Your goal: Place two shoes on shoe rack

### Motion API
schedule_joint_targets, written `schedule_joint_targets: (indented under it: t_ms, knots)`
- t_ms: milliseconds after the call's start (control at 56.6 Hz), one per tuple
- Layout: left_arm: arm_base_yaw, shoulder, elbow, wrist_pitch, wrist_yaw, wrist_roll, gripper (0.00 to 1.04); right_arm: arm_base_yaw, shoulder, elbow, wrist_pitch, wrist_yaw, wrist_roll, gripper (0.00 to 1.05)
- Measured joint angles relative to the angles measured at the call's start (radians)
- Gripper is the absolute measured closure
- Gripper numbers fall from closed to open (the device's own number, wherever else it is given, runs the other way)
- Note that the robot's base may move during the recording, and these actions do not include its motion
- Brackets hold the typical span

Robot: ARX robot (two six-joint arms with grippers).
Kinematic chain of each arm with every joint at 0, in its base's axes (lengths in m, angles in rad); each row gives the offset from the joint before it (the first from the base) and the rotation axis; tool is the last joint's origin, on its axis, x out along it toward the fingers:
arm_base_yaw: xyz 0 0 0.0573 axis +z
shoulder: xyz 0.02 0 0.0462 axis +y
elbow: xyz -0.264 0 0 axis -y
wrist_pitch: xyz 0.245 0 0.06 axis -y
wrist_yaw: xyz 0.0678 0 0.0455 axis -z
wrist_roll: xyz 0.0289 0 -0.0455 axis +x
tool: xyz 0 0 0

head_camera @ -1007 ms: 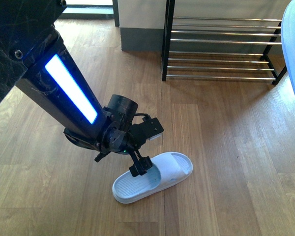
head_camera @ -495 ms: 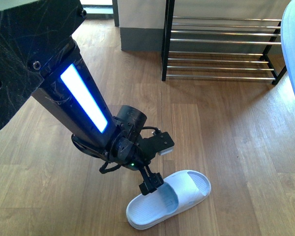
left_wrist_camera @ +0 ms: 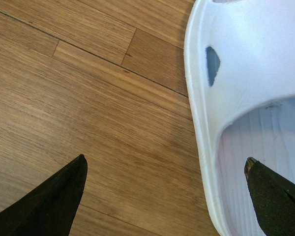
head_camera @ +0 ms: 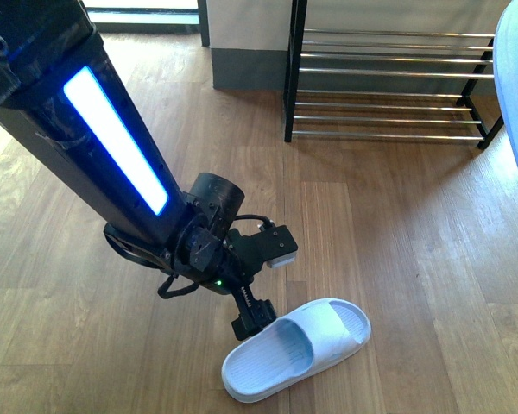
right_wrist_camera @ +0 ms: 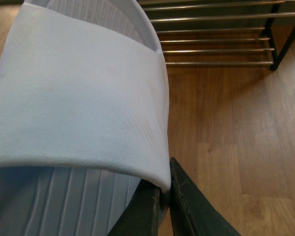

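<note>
While the left hand hangs low over the wooden floor at the end of a black left arm with a glowing blue-white strip, one pale blue slide lies flat on the boards, near the front of the scene and a little right of centre. Its heel points near and left and its open toe far and right. It is moulded in one piece of smooth rubber, with a broad strap over the forefoot, a finely ribbed footbed and a thick rounded rim; the left wrist view shows a small oval vent in the side of the strap. The left hand sits at the left rim just behind the strap, spread wide. One of its dark fingertips is over bare floor, the other is over the footbed, and the rim runs between them; whether either touches the rubber cannot be told. The right hand is pinched closed on the side rim of a second slide, just under the edge of its strap. This one is of the same make, with a paler, faintly pebbled strap and the same ribbed bed. The shoe rack, with a black frame and tiers of thin chrome rods, stands on the far right against the wall, well apart from the slide on the floor.
</note>
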Motion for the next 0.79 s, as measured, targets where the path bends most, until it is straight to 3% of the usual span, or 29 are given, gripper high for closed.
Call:
schedule_joint_targets:
  t_ms: [318,795]
  knots:
    - [-0.05,0.029,0.009,0.006,0.007,0.002,0.09,0.0,0.0,0.0,0.0,0.0,0.0,1.03]
    - [-0.115,0.183,0.189,0.032,-0.044,-0.092,0.09,0.0,0.0,0.0,0.0,0.0,0.0,1.03]
